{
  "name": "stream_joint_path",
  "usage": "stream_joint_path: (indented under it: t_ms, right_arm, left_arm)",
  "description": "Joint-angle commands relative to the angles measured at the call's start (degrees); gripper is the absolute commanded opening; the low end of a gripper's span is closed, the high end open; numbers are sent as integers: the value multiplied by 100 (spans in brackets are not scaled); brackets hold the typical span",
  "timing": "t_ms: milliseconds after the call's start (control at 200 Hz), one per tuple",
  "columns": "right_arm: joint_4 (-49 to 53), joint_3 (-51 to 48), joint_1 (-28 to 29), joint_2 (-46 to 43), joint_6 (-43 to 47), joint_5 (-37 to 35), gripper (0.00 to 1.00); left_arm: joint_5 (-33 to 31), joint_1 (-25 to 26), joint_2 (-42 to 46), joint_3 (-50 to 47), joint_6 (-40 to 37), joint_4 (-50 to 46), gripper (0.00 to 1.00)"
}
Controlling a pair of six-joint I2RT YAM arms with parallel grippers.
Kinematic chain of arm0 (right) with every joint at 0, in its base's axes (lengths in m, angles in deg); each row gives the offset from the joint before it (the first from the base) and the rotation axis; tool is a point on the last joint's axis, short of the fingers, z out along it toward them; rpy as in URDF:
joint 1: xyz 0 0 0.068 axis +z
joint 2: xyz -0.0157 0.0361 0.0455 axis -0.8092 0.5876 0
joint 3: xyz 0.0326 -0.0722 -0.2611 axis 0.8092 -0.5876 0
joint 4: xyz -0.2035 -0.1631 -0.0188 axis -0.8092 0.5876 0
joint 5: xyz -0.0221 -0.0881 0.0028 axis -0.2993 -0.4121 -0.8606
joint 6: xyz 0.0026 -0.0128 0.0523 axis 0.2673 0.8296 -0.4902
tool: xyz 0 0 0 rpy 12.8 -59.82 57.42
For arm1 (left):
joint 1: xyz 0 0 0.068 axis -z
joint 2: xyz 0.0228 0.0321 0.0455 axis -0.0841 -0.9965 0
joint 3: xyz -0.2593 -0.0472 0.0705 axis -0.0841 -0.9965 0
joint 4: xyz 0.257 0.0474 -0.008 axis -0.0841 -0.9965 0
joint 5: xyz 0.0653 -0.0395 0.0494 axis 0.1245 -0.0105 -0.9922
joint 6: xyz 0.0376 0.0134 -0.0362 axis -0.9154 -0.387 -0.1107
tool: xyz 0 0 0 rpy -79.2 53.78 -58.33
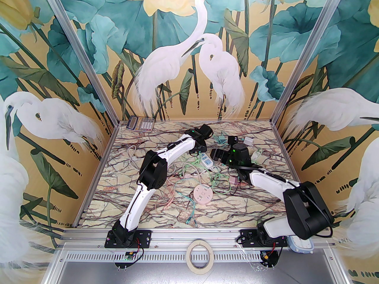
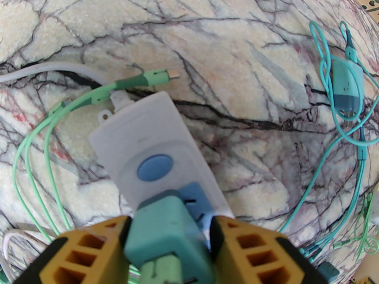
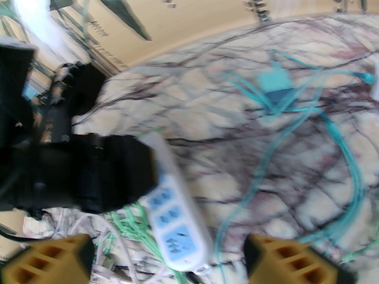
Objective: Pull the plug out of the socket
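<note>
- At the near edge, between the two arm bases, a roll of tape [image 1: 188,257] is lying flat on the metal ledge.
- A little farther, on the marble table [image 1: 118,194], a round pink socket hub [image 1: 202,194] is lying among loose green cables [image 1: 216,178].
- Behind the hub, near the middle of the table, the white power strip [image 1: 208,162] is lying at a slant. Both arms are reaching toward it, the left arm [image 1: 165,158] from the left side and the right arm [image 1: 266,182] from the right side.
- The right gripper [image 3: 168,241] is hanging over the rounded end of the strip with its fingers spread wide and nothing between them. Its wrist view is blurred.
- The teal plug [image 2: 165,232] is sitting in a blue socket of the strip, next to the round blue button [image 2: 154,168].
- The left gripper [image 2: 170,220] is standing with one yellow finger at each side of the plug. One pad is touching it. At the other side a thin gap seems to be showing, so I cannot tell if the plug is really being pinched.
- Beyond the strip, a teal charger [image 1: 220,139] with a thin cable and a white adapter [image 1: 248,141] are lying toward the far side.
- At the far left corner, a calculator [image 1: 140,124] is lying by the wall.
</note>
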Motion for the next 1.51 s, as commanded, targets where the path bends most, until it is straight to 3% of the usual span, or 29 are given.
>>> stream_joint_path:
  t_ms: [0,110,465,605,655,930,1085,1250,1501]
  right_arm:
    - [-503,102,14,489,-283,810,34]
    - [-825,199,11,926,-551,1216,18]
    - [-1413,630,80,2047,-1145,1904,14]
    - [-1117,892,128,2405,-1221,2006,9]
    - [-840,987,155,2506,-1206,1902,6]
    - [523,1276,177,2626,-966,1033,5]
    - [782,1383,183,2751,-959,881,4]
    - [1013,1529,183,2881,-948,856,3]
    - [1138,1584,192,2918,-924,800,2]
  left_arm:
    - [-186,16,46,134,-163,-158,44]
    - [-133,13,38,117,-165,-123,38]
    - [-76,11,-7,86,-157,-87,38]
    - [-79,15,-46,129,-124,-113,38]
    - [-73,0,-68,177,-122,-142,38]
    - [-14,-68,-91,459,-77,-340,38]
    - [575,-321,30,398,170,-286,37]
    - [437,-281,100,415,122,-311,37]
    - [-500,144,-120,477,-104,-571,37]
